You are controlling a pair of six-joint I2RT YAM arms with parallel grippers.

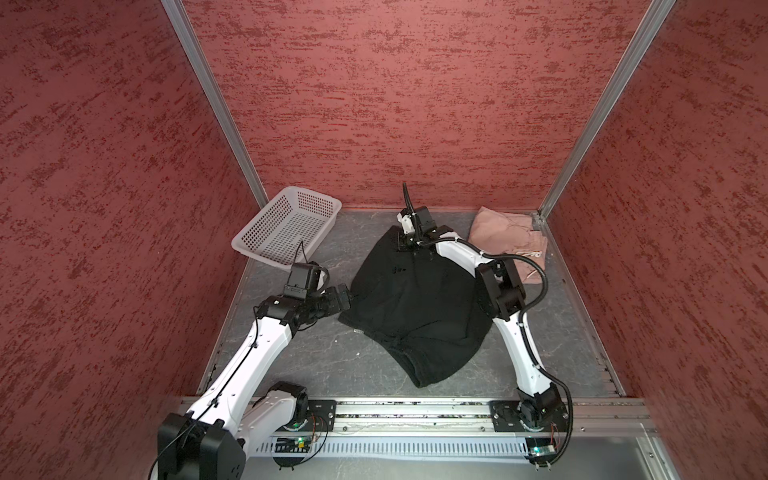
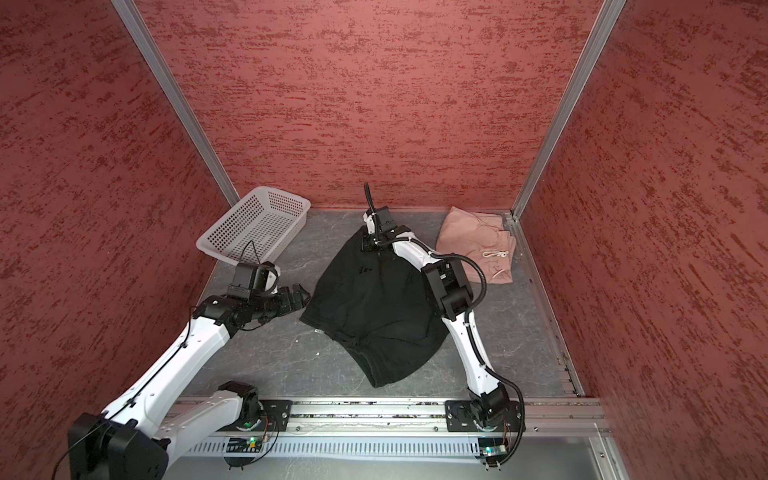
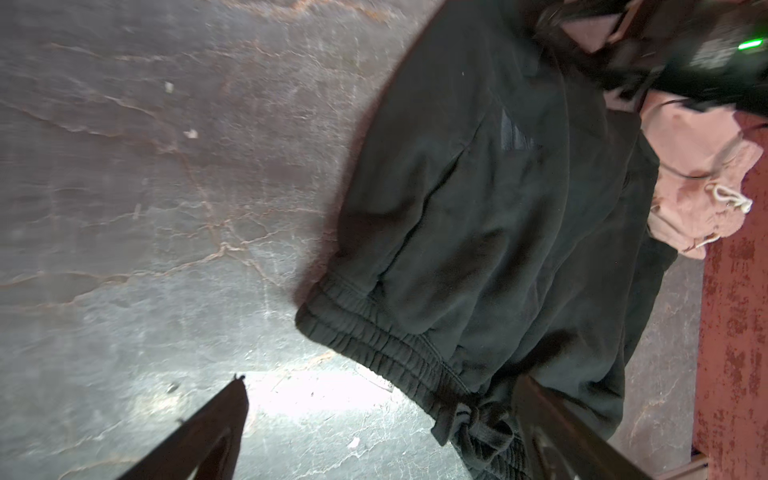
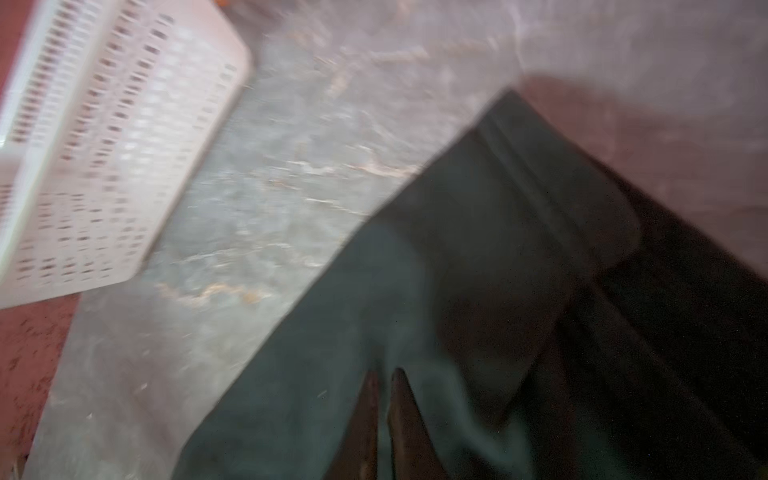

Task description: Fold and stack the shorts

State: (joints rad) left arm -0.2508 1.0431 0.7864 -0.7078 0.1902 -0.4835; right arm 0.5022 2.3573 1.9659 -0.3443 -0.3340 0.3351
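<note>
Ref: spread shorts [image 1: 415, 307], mid-table [image 1: 311, 353]. Basket [image 1: 286, 224] lay behind-L of them, apart. Folded shorts [image 1: 507, 237] lay behind-R, near. L gripper [image 1: 343, 296] sat just L; R gripper [image 1: 404, 246] at their rear edge.

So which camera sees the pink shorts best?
A top view: the pink shorts show almost whole, drawstring included. The left wrist view catches just a part behind the black shorts; the right wrist view shows none.
</note>
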